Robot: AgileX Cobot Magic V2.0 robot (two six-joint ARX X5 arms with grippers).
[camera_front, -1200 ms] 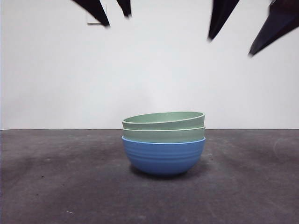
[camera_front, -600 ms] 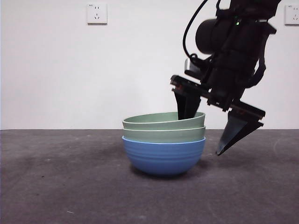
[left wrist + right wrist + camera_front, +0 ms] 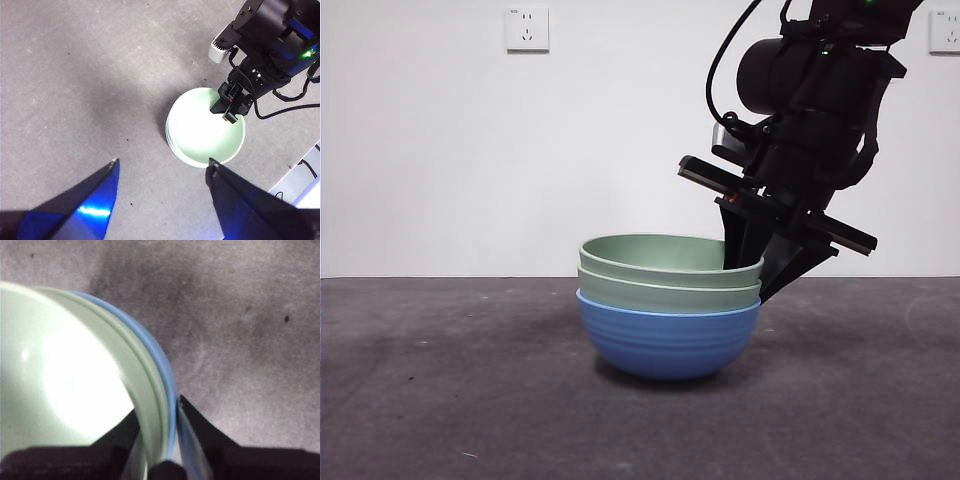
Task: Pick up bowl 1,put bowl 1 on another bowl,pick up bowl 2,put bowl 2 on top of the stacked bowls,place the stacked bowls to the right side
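Front view – surface: a dark grey, matt tabletop (image 3: 440,400) is seen level from low down, flecked with small pale specks.
Front view – room: a plain white wall (image 3: 470,150) stands behind, with one socket plate (image 3: 527,29) high up and part of a second socket plate (image 3: 945,30) at the picture's edge.
Front view – bowls: the stacked bowls (image 3: 669,305) stand near the middle of the tabletop; the blue bowl (image 3: 667,342) is at the bottom, the lower green bowl (image 3: 660,292) is nested in it, and the upper green bowl (image 3: 670,262) is on top, with the stack tipped a little.
Front view – arm: the right hand (image 3: 760,262) is lowered from above onto the rim on the side facing it, one jaw inside the bowls and one outside.

Left wrist view – surface: the same grey tabletop is seen from high above, with a pale strip and cables at one corner.
Left wrist view – own hand: the left hand (image 3: 162,167) is held well above and apart from the bowls, jaws spread wide, nothing between them.
Left wrist view – added: the pale round inside of the upper green bowl is shown, with the right arm's black body over its rim.

Right wrist view – grip: the rims of the green and blue bowls are seen running between the two jaws, which are clamped on the stack's wall.
Right wrist view – added: the blue rim is shown as a thin arc outside the green ones.
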